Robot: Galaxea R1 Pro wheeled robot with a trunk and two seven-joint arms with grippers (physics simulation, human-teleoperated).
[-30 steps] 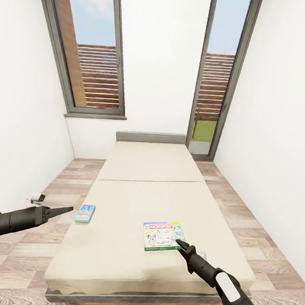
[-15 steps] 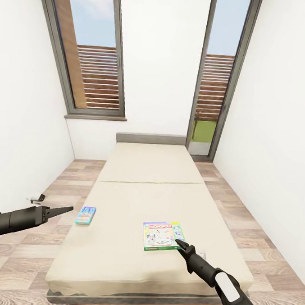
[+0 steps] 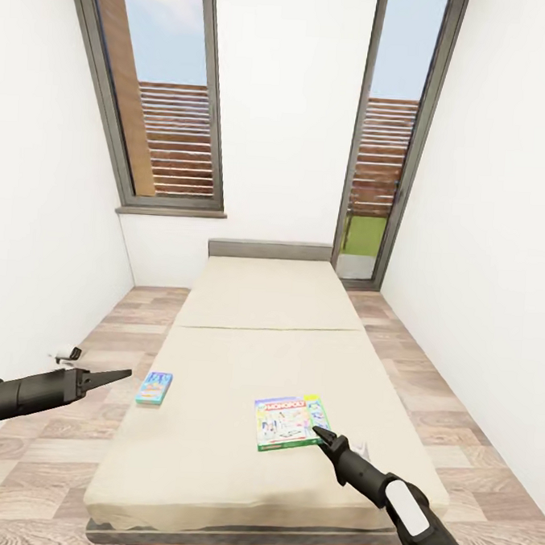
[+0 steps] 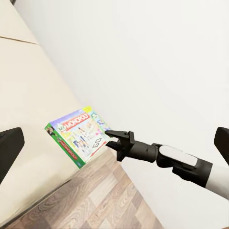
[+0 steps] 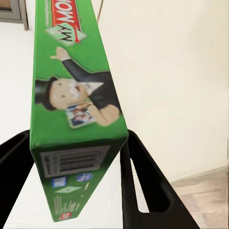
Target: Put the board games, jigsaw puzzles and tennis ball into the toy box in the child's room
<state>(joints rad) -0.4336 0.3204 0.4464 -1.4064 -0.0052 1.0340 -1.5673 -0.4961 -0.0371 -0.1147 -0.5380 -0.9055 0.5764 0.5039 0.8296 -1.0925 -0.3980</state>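
Note:
A green-edged Monopoly board game (image 3: 290, 423) is held above the beige bed (image 3: 243, 359), near its foot on the right. My right gripper (image 3: 319, 433) is at that box's near right corner. In the right wrist view its two fingers (image 5: 143, 176) press on either side of the box's green edge (image 5: 71, 95). A smaller blue board game (image 3: 154, 388) rests by the bed's left edge. My left gripper (image 3: 119, 374) hovers open to the left of it, over the floor, holding nothing. The left wrist view looks across the bed at the Monopoly box (image 4: 78, 136) and my right gripper (image 4: 109, 139).
The bed fills the middle of a narrow white-walled room, with strips of wood-plank floor (image 3: 456, 429) on both sides. A tall window (image 3: 166, 97) and a glass door (image 3: 385, 150) stand at the far end. A small white and black object (image 3: 66, 355) lies on the floor by the left wall.
The whole picture has shifted slightly, so the camera has moved a little. Both grippers keep their places relative to the Monopoly box.

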